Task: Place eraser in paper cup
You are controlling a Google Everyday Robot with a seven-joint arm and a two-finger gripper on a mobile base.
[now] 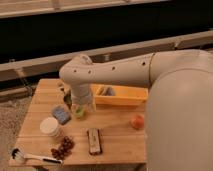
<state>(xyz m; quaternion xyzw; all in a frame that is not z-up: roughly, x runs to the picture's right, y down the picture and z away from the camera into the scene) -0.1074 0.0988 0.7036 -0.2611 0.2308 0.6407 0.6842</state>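
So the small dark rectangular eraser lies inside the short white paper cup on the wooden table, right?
No. The camera view shows the small dark rectangular eraser lying on the wooden table, right of the short white paper cup, not inside it. The gripper hangs farther back, by the small translucent green cup.

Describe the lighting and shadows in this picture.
Camera view: warm, soft light across the light wooden table; black background band behind; no glare. The gripper, well above the table's rear left, shades the spot beneath it; dark rectangular eraser and white paper cup lie evenly lit.
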